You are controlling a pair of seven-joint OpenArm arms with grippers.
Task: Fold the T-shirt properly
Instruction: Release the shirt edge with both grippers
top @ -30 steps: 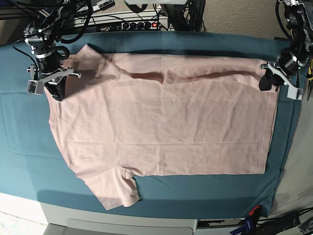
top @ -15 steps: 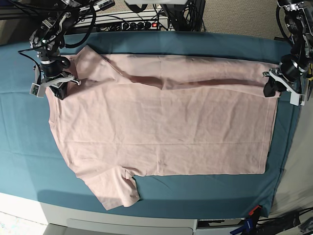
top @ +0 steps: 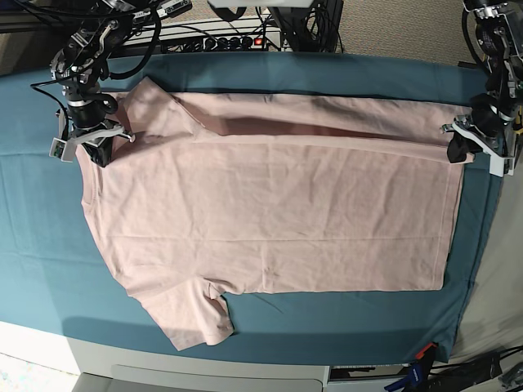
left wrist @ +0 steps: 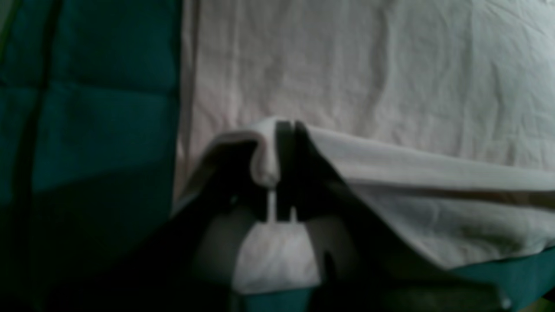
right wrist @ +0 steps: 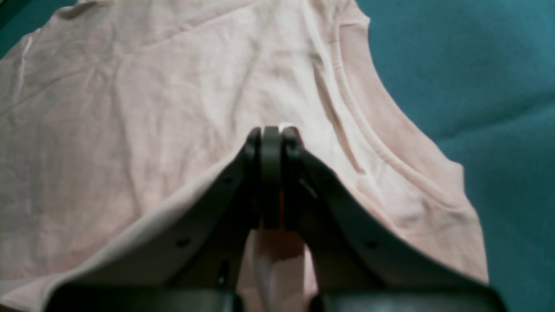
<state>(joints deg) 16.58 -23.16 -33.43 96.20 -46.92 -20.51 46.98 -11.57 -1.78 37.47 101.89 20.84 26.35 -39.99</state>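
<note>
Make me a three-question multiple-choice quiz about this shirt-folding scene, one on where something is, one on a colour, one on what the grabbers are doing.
1. Where does the free sleeve lie in the base view?
A. bottom edge, left of centre
B. top right corner
C. off the table

2. What colour is the cloth covering the table?
A. white
B. teal
C. red

3. How do the two grippers stand?
A. both wide open above the shirt
B. one open, one shut
C. both pinched shut on the shirt's edge

Answers:
1 A: the sleeve juts from the T-shirt toward the near table edge.
2 B: teal shows all round the pink fabric.
3 C: the left gripper and right gripper each clamp fabric in the wrist views.
</note>
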